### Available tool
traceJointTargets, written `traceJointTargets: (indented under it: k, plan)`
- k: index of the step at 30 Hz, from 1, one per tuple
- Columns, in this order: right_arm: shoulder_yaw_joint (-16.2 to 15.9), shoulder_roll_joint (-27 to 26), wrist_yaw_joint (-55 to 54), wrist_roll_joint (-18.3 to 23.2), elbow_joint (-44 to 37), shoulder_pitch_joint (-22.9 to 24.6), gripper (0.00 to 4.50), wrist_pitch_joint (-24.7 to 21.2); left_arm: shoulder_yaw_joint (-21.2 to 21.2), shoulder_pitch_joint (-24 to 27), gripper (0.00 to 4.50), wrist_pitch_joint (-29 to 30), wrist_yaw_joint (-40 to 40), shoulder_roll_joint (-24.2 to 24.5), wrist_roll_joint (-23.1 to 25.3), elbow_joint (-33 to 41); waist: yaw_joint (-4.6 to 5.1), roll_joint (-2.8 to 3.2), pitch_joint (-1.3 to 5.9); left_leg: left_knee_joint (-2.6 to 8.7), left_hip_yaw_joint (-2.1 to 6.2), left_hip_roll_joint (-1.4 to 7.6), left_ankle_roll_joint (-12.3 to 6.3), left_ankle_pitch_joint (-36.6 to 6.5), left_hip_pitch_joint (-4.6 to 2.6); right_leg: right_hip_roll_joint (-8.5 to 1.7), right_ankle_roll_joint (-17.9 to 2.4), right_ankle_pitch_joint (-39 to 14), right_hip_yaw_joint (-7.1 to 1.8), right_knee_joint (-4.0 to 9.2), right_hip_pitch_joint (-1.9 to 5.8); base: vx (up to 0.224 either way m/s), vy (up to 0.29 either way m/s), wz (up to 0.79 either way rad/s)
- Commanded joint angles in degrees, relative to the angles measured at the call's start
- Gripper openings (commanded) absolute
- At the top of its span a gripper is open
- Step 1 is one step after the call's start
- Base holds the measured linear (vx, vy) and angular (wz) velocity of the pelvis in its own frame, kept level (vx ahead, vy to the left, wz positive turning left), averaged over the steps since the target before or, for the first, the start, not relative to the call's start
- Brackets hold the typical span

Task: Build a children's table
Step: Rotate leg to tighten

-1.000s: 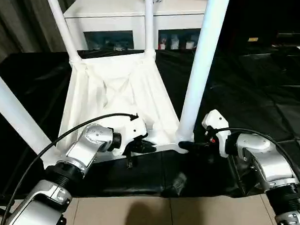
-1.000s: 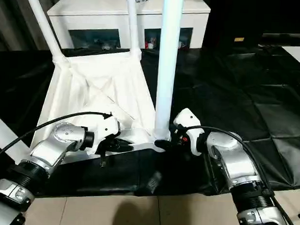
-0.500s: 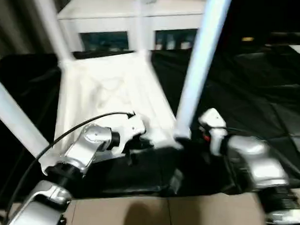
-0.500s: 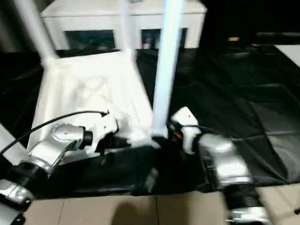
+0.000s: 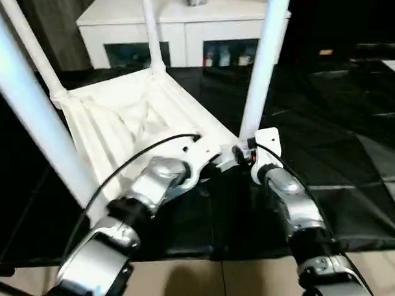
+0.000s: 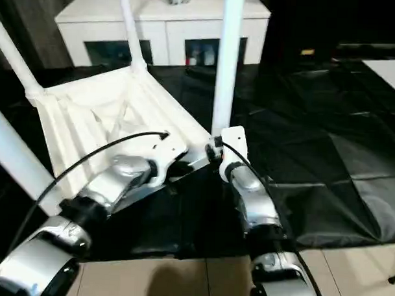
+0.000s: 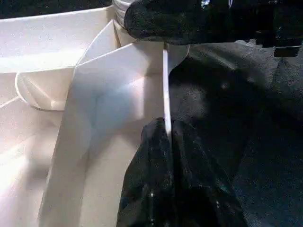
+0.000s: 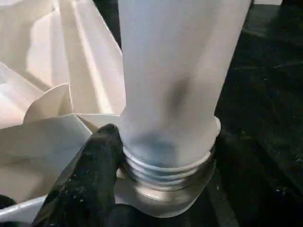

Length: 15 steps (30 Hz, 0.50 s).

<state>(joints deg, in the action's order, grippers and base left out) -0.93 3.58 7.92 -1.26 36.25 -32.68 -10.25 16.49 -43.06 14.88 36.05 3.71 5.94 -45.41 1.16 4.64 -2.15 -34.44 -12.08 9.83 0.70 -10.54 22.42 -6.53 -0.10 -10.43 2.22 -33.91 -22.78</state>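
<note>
The children's table lies upside down on black cloth, its ribbed white tabletop (image 5: 120, 119) facing up with white legs standing in its corner sockets. The near right leg (image 5: 262, 72) rises from the corner closest to my grippers. My left gripper (image 5: 216, 163) is shut on the thin rim of the tabletop (image 7: 164, 85) just beside that corner, and its fingers (image 7: 156, 156) pinch the edge. My right gripper (image 5: 239, 156) is partly open at the threaded base of that leg (image 8: 170, 156), with one finger (image 8: 94, 179) pressed against it.
Three other legs stand up: near left (image 5: 36, 123), far left (image 5: 26, 44), far right (image 5: 150, 29). A white cabinet with glass doors (image 5: 182, 24) stands behind. Black cloth (image 5: 353, 140) spreads to the right, and tiled floor (image 5: 245, 279) lies at the front.
The near right corner has gone away from me and the tabletop has turned, its far corners swinging left. Both arms reach further forward. Both gripper openings are unchanged.
</note>
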Motion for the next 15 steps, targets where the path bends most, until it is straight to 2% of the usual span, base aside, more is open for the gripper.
traceJointTargets:
  k: [1,2,5,7,10,12,15]
  plan:
    - [-3.5,-2.5,3.2,-0.8,0.2,-0.1,3.05,1.8,1.3,0.7,0.0,1.1,-1.2,-1.0,1.4,-2.9,-0.18,-0.89,3.55,4.57,1.68,2.32,-2.4,-15.6,-1.08,-1.81,-12.6,-8.4,-0.96,4.14,1.95,0.0,0.0,0.0]
    - [-2.0,-2.8,3.5,0.8,-0.3,-0.2,3.4,2.1,1.5,1.0,0.0,0.5,0.1,-0.6,1.4,-2.4,-0.2,-0.99,3.42,4.65,1.69,2.38,-2.81,-16.1,-1.11,-1.82,-12.5,-10.4,-0.94,4.32,1.93,0.0,0.0,0.0]
    - [-1.2,-2.1,4.8,2.1,-0.7,-0.4,3.45,2.3,1.8,1.5,0.0,-0.9,1.8,0.0,1.3,-1.6,-0.23,-0.93,3.44,4.79,1.84,2.52,-2.64,-16.8,-1.2,-1.78,-12.2,-12.0,-0.9,4.37,1.87,0.0,0.0,0.0]
    - [-1.4,-0.7,8.2,3.3,-1.9,-0.2,3.69,1.6,2.0,2.2,0.0,-1.4,3.7,0.8,0.9,-0.6,-0.11,-0.92,3.48,4.82,1.87,2.57,-2.47,-16.5,-1.16,-1.69,-12.3,-11.1,-0.89,4.23,1.9,0.0,0.0,0.0]
    - [-4.0,4.2,17.2,4.0,-7.8,2.6,3.8,-0.9,3.3,3.8,0.0,-3.0,7.7,3.0,0.9,1.7,-0.33,-1.11,3.66,4.57,1.77,2.66,-3.96,-14.6,-1.03,-1.69,-12.9,-6.8,-0.88,3.89,2.35,0.0,0.0,0.0]
    - [-5.3,7.0,21.4,4.2,-10.7,4.1,3.8,-1.9,3.9,4.6,0.0,-4.4,10.1,4.1,0.8,2.7,-0.57,-1.16,3.59,4.39,1.65,2.68,-5.08,-12.8,-0.95,-1.79,-13.4,-5.2,-0.91,3.79,2.38,0.0,0.0,0.0]
    - [-7.2,13.5,30.8,6.3,-18.3,8.0,3.8,-4.0,6.4,7.0,0.0,-11.3,18.6,7.6,0.2,6.1,-1.05,-1.38,3.48,4.39,1.67,2.85,-5.78,-12.9,-0.92,-1.9,-13.3,-7.5,-0.99,3.92,2.53,0.0,0.0,0.0]
